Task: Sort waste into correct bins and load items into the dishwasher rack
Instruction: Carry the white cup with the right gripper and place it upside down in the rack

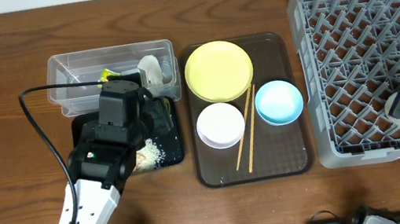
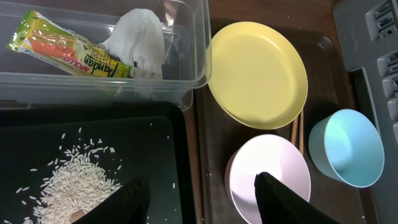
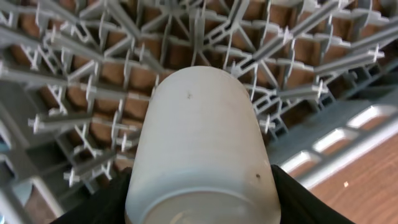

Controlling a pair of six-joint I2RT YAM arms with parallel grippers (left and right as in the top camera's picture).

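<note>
While I watch the right wrist view, the right gripper (image 3: 200, 202) has its two dark fingers (image 3: 102, 208) pressed on either side of the small white cup (image 3: 199, 137), gripping it in mid-frame over the lattice of the dishwasher rack (image 3: 74, 81); I cannot tell whether the cup touches the grid. Overhead, that gripper sits in the rack's lower right corner. The left gripper (image 2: 199, 202) hangs over the black tray (image 2: 124, 124), fingers (image 2: 134, 199) roughly half open and holding nothing, with the rice scraps (image 2: 74, 180) at lower left of its frame. The clear tub (image 2: 200, 56) at upper left holds the wrapper (image 2: 68, 50) and paper wad (image 2: 140, 40). At overhead centre, the brown serving tray (image 1: 294, 153) carries the yellow plate (image 1: 217, 69), white bowl (image 1: 220, 123), blue bowl (image 1: 278, 103) and chopsticks (image 1: 247, 133).
</note>
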